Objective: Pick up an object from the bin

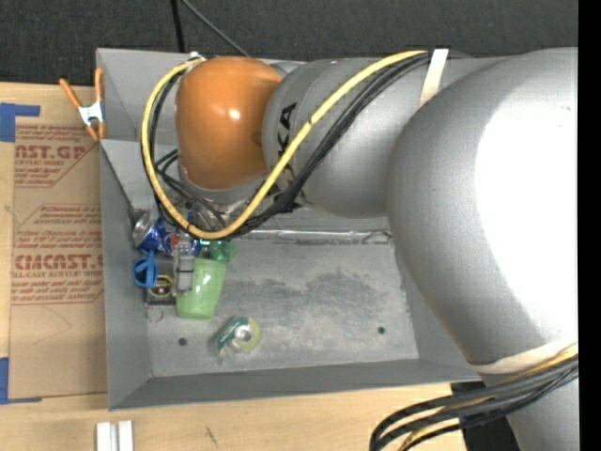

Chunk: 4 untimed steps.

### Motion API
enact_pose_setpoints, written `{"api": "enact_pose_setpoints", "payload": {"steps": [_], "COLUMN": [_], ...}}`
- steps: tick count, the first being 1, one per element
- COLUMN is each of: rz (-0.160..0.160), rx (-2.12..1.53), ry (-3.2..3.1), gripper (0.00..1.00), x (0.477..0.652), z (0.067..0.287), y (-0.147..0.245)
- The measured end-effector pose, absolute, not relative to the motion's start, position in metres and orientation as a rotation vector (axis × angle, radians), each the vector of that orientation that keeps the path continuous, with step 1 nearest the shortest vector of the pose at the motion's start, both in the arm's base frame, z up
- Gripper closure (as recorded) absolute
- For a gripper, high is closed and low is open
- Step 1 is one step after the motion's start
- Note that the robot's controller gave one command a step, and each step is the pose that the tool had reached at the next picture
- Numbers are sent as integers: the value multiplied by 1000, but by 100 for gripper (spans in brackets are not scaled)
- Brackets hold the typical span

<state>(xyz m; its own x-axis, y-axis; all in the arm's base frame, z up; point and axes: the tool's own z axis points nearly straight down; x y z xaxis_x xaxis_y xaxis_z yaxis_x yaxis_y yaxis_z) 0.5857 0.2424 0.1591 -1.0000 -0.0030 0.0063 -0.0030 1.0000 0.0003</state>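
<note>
My gripper [191, 222] hangs under the arm's wrist over the left side of the bin, low above a small cluster of things. Just below it lies a pale green, bottle-shaped piece [203, 291], pointing toward the bin's front. To its left sit a blue looped thing [145, 271] and a small silvery piece [143, 226] against the left wall. A small dark and grey bit [184, 274] shows between the blue thing and the green piece. Much of what lies right under the gripper is hidden.
A small clear and green round thing [236, 335] lies alone near the bin's front. The arm's thick silver body covers the bin's back and right, with yellow and black cables looping round the wrist. Bare floor stretches right of the green piece.
</note>
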Motion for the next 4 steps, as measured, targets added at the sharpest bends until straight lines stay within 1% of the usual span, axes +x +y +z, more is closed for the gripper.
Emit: {"api": "enact_pose_setpoints", "payload": {"steps": [1,2,3,4], "rz": [2,-14,-22,-4], "rx": [260,-35,-36,0], "ry": [-3126,-3167,-3180,-3148], "gripper": [0,0,100,100], "x": [548,516,520,524], "z": [104,81,86,141], "y": [209,186,187,193]}}
